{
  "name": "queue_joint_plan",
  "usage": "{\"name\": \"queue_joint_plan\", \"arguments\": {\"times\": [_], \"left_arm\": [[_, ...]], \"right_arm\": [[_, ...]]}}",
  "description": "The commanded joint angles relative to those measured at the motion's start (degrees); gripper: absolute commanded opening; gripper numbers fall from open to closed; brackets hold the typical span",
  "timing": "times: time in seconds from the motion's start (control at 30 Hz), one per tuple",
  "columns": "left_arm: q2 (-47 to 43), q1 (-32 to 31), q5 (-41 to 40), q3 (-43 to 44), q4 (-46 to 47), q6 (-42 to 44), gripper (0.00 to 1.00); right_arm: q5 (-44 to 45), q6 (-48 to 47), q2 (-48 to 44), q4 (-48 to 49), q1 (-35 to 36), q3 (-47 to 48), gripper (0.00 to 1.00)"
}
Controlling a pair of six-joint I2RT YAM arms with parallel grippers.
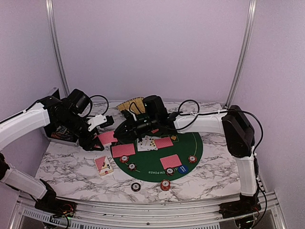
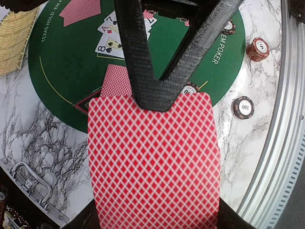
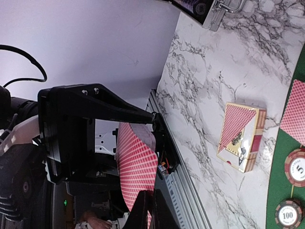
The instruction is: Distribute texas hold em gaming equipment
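Handoff point: left gripper (image 1: 99, 139) clamped on red-backed cards (image 2: 152, 167), held off the table over the mat's left edge.
Long axis runs from the left wrist out to right gripper (image 2: 157, 98). Its tips are closed together at the far short edge, pinch unconfirmed. Below right: green mat (image 1: 190, 143) with dealt cards (image 1: 170, 161) and chips (image 1: 192, 159). Likely drop zone, nothing between.

Card (image 2: 152, 162) was red with a white diamond lattice; mat (image 2: 62, 62), green with a yellow line and white lettering; table (image 2: 43, 143), white marble veined grey and black. Striped chip (image 2: 258, 49) was red and white; dark chip (image 2: 243, 107) had a white centre. Basket (image 2: 14, 40) was yellow weave; box (image 3: 240, 136), cream with a red-latticed triangle; button (image 1: 182, 168), blue.
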Motion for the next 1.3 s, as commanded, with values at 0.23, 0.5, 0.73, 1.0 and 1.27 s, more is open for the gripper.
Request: {"name": "queue_joint_plan", "arguments": {"times": [0.23, 0.5, 0.73, 1.0, 1.27], "left_arm": [[-0.3, 0.2, -1.8, 0.8, -0.2, 1.1, 0.00], [-0.5, 0.4, -4.4, 0.0, -0.2, 1.5, 0.00], [0.4, 2.3, -6.0, -0.9, -0.2, 1.8, 0.00], [0.4, 7.3, -5.9, -1.6, 0.2, 3.0, 0.00], [0.3, 11.3, -6.0, -4.9, 3.1, 3.1, 0.00]], "right_arm": [[-1.3, 3.8, -6.3, 4.6, -3.9, -5.5, 0.00], [0.0, -5.2, -11.5, -5.1, -11.0, -11.1, 0.00], [6.0, -19.9, -14.1, -20.1, -22.5, -15.8, 0.00], [9.6, -25.1, -10.7, -22.6, -28.4, -19.0, 0.00], [16.4, -29.2, -5.6, -26.4, -28.3, -16.7, 0.00]]}}
